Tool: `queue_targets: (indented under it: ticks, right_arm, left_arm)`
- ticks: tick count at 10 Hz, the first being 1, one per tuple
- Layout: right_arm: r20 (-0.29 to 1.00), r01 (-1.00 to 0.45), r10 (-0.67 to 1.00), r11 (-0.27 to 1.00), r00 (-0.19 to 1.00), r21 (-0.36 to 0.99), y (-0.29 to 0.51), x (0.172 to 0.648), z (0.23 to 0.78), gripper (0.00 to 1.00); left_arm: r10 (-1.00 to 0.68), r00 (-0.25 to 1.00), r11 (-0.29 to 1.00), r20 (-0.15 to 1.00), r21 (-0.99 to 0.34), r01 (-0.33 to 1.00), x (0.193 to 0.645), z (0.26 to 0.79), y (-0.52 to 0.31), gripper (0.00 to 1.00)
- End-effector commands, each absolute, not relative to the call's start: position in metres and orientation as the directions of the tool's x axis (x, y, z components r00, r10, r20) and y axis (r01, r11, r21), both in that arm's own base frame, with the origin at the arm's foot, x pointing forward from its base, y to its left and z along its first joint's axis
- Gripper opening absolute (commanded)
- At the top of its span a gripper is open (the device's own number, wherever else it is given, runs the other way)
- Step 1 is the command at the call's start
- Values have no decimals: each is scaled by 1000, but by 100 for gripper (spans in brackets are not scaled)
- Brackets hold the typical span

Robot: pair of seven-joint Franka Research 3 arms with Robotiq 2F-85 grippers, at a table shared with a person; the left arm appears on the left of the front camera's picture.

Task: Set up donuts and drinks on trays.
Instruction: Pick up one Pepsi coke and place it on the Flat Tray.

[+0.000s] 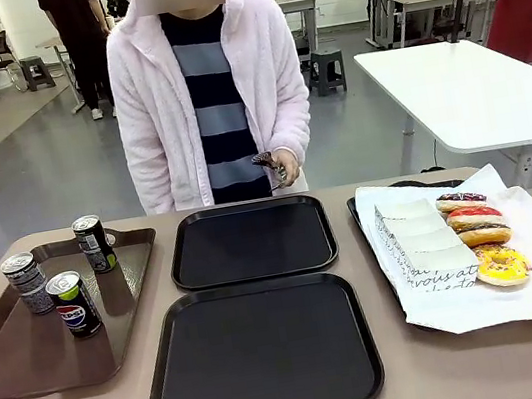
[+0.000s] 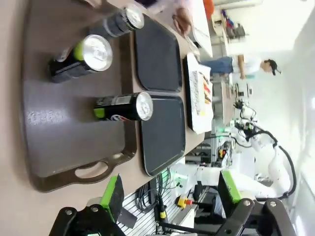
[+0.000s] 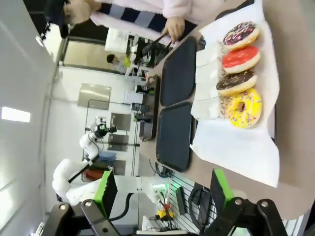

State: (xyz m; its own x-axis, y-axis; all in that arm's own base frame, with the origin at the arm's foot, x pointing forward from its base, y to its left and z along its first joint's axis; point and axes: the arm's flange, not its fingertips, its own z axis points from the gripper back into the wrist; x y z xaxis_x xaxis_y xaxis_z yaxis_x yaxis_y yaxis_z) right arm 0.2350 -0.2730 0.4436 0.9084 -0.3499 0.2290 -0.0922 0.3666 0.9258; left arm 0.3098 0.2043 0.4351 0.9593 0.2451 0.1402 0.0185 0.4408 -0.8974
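Two black trays lie bare mid-table, one far (image 1: 253,242) and one near (image 1: 262,352). Three drinks stand on the brown tray (image 1: 7,352): a Pepsi can (image 1: 74,303) and two dark cans (image 1: 28,283) (image 1: 94,244). Several donuts sit on white paper at the right: sprinkled chocolate (image 1: 461,200), red (image 1: 473,214), chocolate (image 1: 484,232) and yellow (image 1: 502,266). My left gripper (image 2: 170,194) hangs open off the brown tray's end, the Pepsi can (image 2: 123,107) lying nearest. My right gripper (image 3: 164,189) is open, back from the yellow donut (image 3: 243,108).
White paper sleeves (image 1: 419,241) lie beside the donuts on the paper-lined tray (image 1: 370,218). A person in a pink fleece stands at the far edge holding tongs (image 1: 271,166). A white table (image 1: 471,86) stands behind at the right.
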Motion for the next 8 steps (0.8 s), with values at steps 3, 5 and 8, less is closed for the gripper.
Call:
queue_targets:
  ticks: [3, 5, 8]
  right_arm:
    - [226, -85, -362, 367, 904, 926, -274, 235, 444, 100]
    - [226, -85, -362, 367, 904, 926, -274, 235, 444, 100]
    - [226, -85, -362, 367, 904, 926, -274, 235, 444, 100]
  left_arm:
    - [280, 951, 439, 130, -898, -6, 304, 432, 216, 100]
    - [280, 951, 439, 130, -898, -6, 304, 432, 216, 100]
    - [280, 951, 439, 130, -898, -6, 304, 432, 216, 100]
